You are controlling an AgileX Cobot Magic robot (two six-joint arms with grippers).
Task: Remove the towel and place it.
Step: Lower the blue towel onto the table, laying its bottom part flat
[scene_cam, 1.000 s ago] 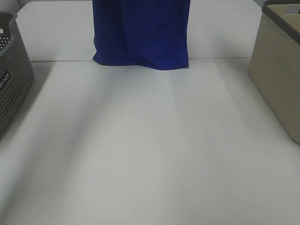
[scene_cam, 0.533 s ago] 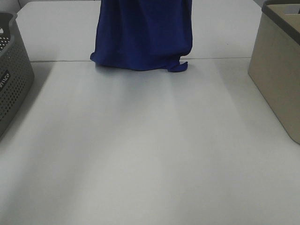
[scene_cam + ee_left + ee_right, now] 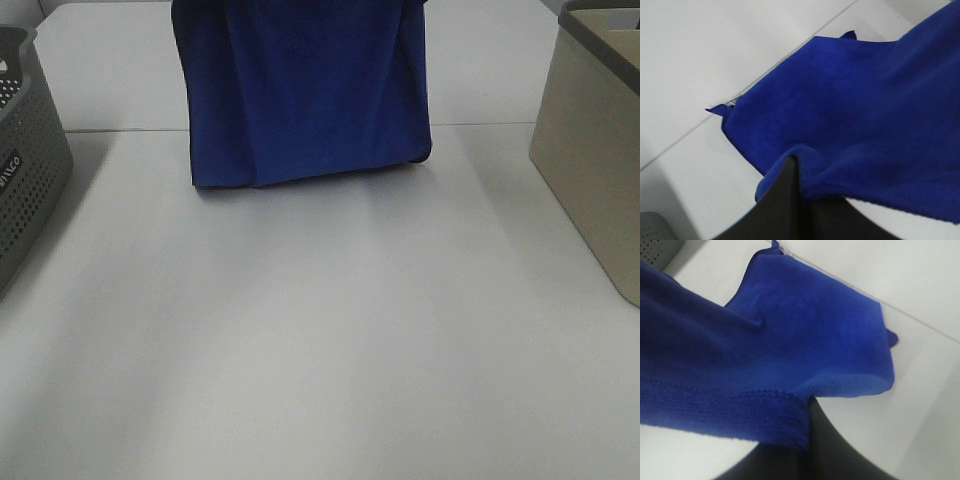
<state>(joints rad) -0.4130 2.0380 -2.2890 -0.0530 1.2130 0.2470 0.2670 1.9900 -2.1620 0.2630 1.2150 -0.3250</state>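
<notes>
Fingers [image 3: 782, 200] of the left gripper [image 3: 799, 182] press together on the hem of the towel [image 3: 855, 120], with the plush blue edge bunched where the dark pads meet. The right gripper [image 3: 809, 427] does likewise, its fingers [image 3: 835, 455] closed on another part of the stitched hem. From both pinches the cloth falls away in a broad sheet toward the white table [image 3: 320, 350], and the wrist views show its far end lying on the surface with two corners poking out. In the high camera view the towel hangs as a wide blue panel at the far middle of the table. Its top runs out past the upper edge of that view, and its lower edge meets the tabletop just on the near side of the seam crossing it. A grey perforated basket [image 3: 25, 160] stands at the left edge and a beige basket [image 3: 590, 160] at the right, both well apart from the towel
</notes>
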